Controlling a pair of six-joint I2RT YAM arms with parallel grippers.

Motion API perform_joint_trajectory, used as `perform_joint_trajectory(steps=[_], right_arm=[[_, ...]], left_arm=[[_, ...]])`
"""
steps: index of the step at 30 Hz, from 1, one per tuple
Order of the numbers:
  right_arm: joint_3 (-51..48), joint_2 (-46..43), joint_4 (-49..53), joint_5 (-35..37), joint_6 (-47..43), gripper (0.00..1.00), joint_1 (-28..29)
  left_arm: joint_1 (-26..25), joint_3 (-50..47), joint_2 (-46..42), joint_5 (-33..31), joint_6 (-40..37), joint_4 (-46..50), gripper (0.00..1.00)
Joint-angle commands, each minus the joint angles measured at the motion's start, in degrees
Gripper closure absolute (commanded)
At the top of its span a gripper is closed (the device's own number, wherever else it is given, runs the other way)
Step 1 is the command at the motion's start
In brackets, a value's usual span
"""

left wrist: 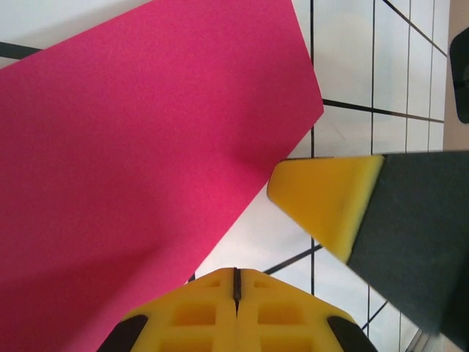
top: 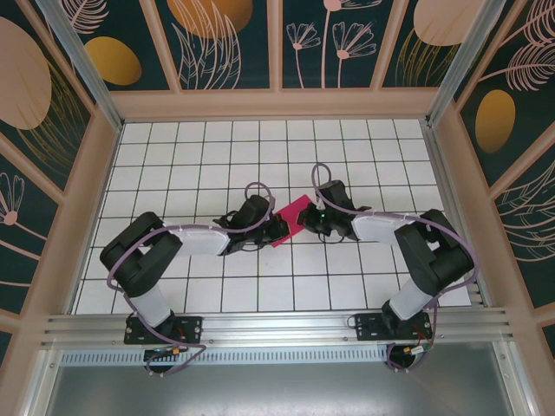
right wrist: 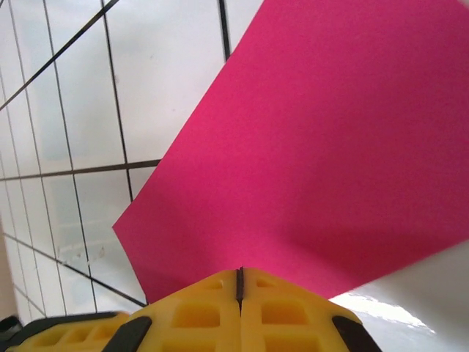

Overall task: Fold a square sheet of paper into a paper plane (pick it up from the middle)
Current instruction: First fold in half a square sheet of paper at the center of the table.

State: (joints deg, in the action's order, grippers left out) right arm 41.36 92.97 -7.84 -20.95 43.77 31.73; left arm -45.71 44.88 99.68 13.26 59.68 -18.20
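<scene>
The paper (top: 292,218) lies at the middle of the top view, a flat, matt magenta sheet turned like a diamond on the table (top: 173,156), with an arm reaching it from each side. The table is glossy white, ruled by thin dark lines into square tiles. Dark teal walls (top: 364,43) printed with pale leaf and flower shapes stand around it in light wooden frames.

In the left wrist view the paper fills the upper left, plain and uncreased, with straight edges and one sharp corner toward the upper right. The left claw (left wrist: 236,273) sits at the bottom centre, its ribbed yellow fingers pressed together with only a thin dark seam between them. The paper's edge runs down just left of its tip. Whether any paper is caught in that seam cannot be told. At right in the same view is a yellow wedge tip on a dark grey body, the right claw seen side-on, with its point close against the paper's edge.

In the right wrist view the right claw (right wrist: 240,273) is also pressed together. The paper spreads out from behind its tip toward the upper right, with a soft shadow on the sheet there. Pinched or merely covered — cannot tell.
</scene>
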Motion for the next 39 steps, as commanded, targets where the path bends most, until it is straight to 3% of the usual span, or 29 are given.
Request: perform_joint_trajectory(steps=[1,11,28,39], right_arm=[[0.27,2.14,-2.45,-4.07,-1.97,1.0,-0.06],[-0.16,4.59,-2.05,-4.61,-2.3,1.0,-0.04],[1.25,7.44,1.53,-1.58,-3.5,1.0,-2.36],[2.54,9.43,1.33,-0.3,-6.93,1.0,-9.97]], left_arm=[[-0.12,2.89,2.41,0.14,0.51,0.44,0.99],[-0.16,6.44,6.84,1.44,-0.13,3.8,1.0],[-0.16,8.63,10.7,-1.83,-1.15,14.2,1.0],[-0.09,6.11,10.45,-2.18,-0.32,15.49,1.0]])
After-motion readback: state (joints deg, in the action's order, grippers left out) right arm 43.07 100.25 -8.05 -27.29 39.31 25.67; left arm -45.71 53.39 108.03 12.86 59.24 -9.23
